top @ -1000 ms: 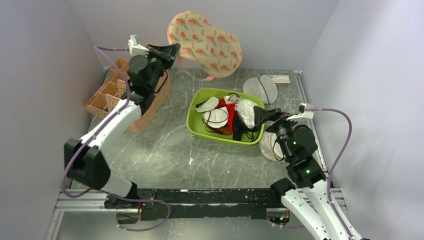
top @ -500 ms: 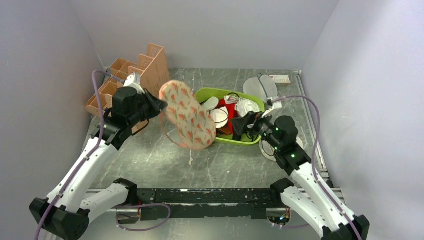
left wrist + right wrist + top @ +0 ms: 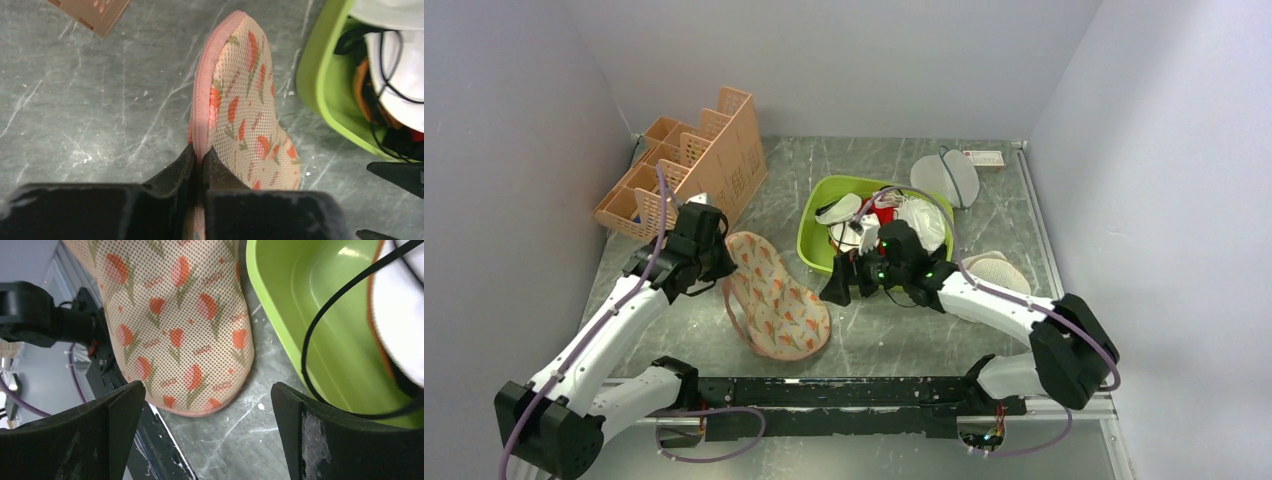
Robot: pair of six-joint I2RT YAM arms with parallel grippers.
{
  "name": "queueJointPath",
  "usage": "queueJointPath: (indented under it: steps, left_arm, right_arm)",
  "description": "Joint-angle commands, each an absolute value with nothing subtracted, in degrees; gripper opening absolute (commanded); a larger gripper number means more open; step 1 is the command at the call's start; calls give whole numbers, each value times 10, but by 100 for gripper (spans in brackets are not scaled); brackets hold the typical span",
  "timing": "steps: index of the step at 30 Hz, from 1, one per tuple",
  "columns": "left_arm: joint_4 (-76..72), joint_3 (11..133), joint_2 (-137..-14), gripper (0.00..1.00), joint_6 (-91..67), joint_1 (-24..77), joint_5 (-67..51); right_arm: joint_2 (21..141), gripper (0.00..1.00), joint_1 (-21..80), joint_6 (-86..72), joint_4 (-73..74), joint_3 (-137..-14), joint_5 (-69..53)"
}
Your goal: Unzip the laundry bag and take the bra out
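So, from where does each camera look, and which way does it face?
Top external: above and behind the arms, facing down at the table; both arms, left gripper and right gripper show.
Left wrist: on that wrist, facing down past its shut gripper, pinching the pink edge of the laundry bag.
Right wrist: on that wrist, facing down between its open gripper's fingers at the bag's end and green bin.
Shared: all three show bag and bin.

Peanut-shaped beige laundry bag point(image 3: 776, 305), red-green print, pink trim, hangs from the left gripper
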State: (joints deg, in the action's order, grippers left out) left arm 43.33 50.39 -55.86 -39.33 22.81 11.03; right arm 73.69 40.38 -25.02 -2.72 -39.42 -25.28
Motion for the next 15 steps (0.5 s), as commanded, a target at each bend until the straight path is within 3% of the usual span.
queueJointPath:
  steps: [1,4,5,15]
  left_arm:
    - [416,480,-575,30,-388,228,107]
    - [383,463,-568,70,-387,228,88]
    - [380,464,-567,77,-387,228,92]
    - [440,505,-543,85,-394,227,171]
  right_arm:
    - [786,100,429,-268,-49,-401,-230]
    - [808,100,429,-287,-83,-391,-221]
    - [815,100,429,-289,-82,-393,-204]
    - [873,100,422,-286,-48,-426,-36]
